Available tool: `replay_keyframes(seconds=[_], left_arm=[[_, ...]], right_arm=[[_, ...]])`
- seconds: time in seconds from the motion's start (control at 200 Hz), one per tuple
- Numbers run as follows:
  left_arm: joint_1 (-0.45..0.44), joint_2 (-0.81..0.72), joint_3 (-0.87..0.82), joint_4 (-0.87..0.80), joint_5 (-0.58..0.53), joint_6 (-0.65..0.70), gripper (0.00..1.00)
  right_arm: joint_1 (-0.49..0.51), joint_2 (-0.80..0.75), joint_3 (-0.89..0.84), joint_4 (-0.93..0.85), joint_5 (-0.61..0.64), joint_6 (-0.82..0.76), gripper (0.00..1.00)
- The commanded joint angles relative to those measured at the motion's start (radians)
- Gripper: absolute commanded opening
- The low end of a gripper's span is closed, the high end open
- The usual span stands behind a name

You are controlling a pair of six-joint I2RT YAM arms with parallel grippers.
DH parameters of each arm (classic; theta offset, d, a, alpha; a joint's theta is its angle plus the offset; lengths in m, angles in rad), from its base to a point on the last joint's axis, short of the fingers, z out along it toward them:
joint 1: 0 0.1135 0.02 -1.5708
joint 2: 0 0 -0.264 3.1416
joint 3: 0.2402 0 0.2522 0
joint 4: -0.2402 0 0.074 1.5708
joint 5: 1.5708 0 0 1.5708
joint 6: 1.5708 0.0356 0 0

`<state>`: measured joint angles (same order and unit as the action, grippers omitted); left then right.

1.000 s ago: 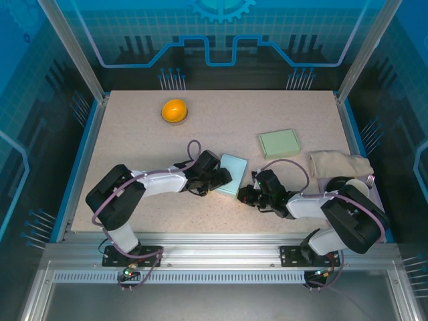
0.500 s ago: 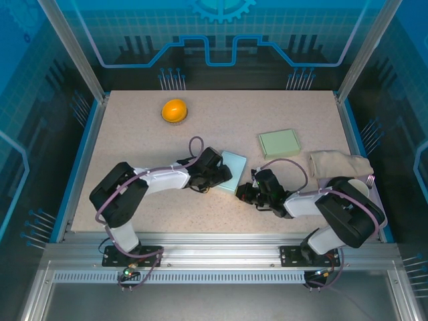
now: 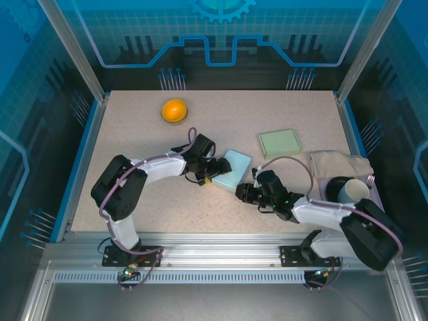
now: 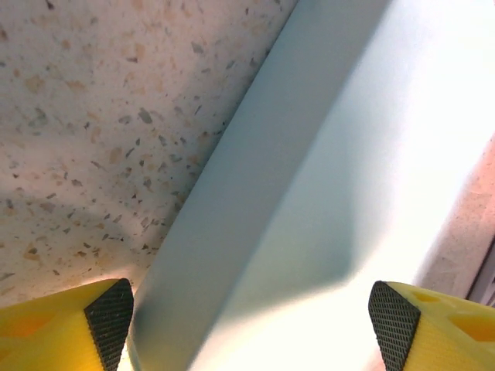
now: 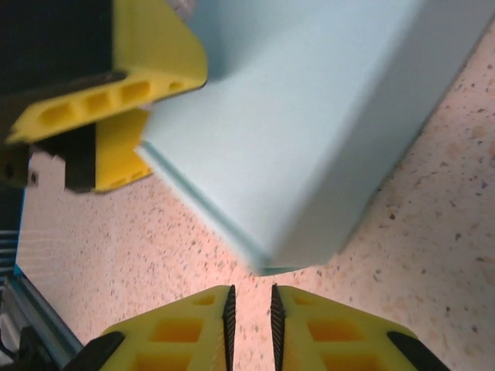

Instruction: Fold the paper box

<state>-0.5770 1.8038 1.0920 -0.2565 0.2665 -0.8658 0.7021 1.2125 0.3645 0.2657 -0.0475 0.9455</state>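
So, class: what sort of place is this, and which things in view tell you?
Probably a robotics lab test cell. Two arms are bolted to an aluminium frame, the speckled table is enclosed by blue printed panels, and props lie about: a pale blue paper box and an orange object.

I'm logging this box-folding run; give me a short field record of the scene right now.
task item: light blue paper box, mid-table
left gripper: open, fingers straddling the box's left end
right gripper: nearly closed, just off the box's near corner, holding nothing
other items: green box, orange object, beige cloth
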Motion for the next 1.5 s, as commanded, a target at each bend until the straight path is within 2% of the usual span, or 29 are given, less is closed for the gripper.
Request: replay_keyframes(seconds=[0.0, 0.135, 0.225, 0.335, 0.5, 0.6, 0.73, 0.92, 1.175, 1.496], left_arm=[[0.032, -0.032, 0.040, -0.080, 0.036, 0.065, 0.84], [0.063, -0.080, 0.044, -0.131, -0.002, 0.100, 0.85], [0.064, -0.135, 0.016, -0.155, -0.044, 0.097, 0.85], [0.032, -0.239, -0.096, -0.082, -0.055, 0.017, 0.85], [-0.093, -0.288, -0.191, 0.022, -0.120, -0.106, 0.85], [-0.137, -0.241, -0.205, 0.115, -0.123, -0.171, 0.85], [-0.147, -0.180, -0.188, 0.159, -0.145, -0.204, 0.85], [-0.151, -0.139, -0.193, 0.205, -0.159, -0.239, 0.85], [-0.154, -0.100, -0.204, 0.238, -0.169, -0.273, 0.83], [-0.153, -0.050, -0.164, 0.196, -0.186, -0.269, 0.78]], right_arm=[[-0.002, -0.103, 0.045, -0.284, 0.069, -0.130, 0.23], [-0.055, -0.214, 0.127, -0.549, 0.149, -0.284, 0.30], [-0.119, -0.223, 0.211, -0.637, 0.138, -0.406, 0.39], [-0.187, -0.133, 0.332, -0.712, 0.115, -0.537, 0.46], [-0.217, 0.060, 0.488, -0.689, 0.101, -0.686, 0.54], [-0.236, 0.208, 0.597, -0.670, 0.070, -0.751, 0.55], [-0.261, 0.389, 0.723, -0.680, 0.013, -0.821, 0.56], [-0.283, 0.531, 0.827, -0.691, -0.048, -0.897, 0.57], [-0.309, 0.651, 0.902, -0.704, -0.125, -0.950, 0.57], [-0.335, 0.703, 0.944, -0.738, -0.215, -0.953, 0.57]])
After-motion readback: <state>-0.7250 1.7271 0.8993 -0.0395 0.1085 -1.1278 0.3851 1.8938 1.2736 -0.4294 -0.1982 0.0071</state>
